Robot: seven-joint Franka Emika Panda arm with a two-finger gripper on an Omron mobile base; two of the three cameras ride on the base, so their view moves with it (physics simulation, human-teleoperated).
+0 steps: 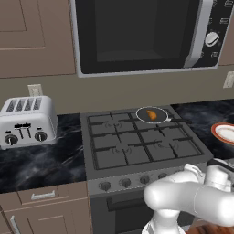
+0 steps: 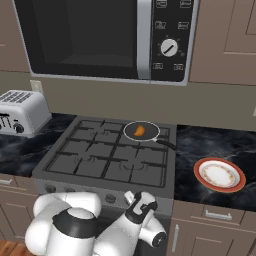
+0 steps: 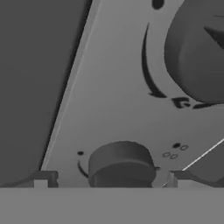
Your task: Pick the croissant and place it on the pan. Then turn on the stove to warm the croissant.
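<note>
Gripper [image 3: 109, 179]: bottom of the hand view, spread open, fingertips either side of a round knob [image 3: 121, 162] without touching it.
Risk at knob: a larger knob [image 3: 197, 48] sits upper right; closing off-centre could slip, or this may be the wrong burner's knob.
Stove [image 1: 137, 141]: centre of the left base view.
Pan [image 1: 152, 114]: upper right grate.
Croissant [image 1: 152, 115]: inside pan; wrong burner leaves it cold.
</note>
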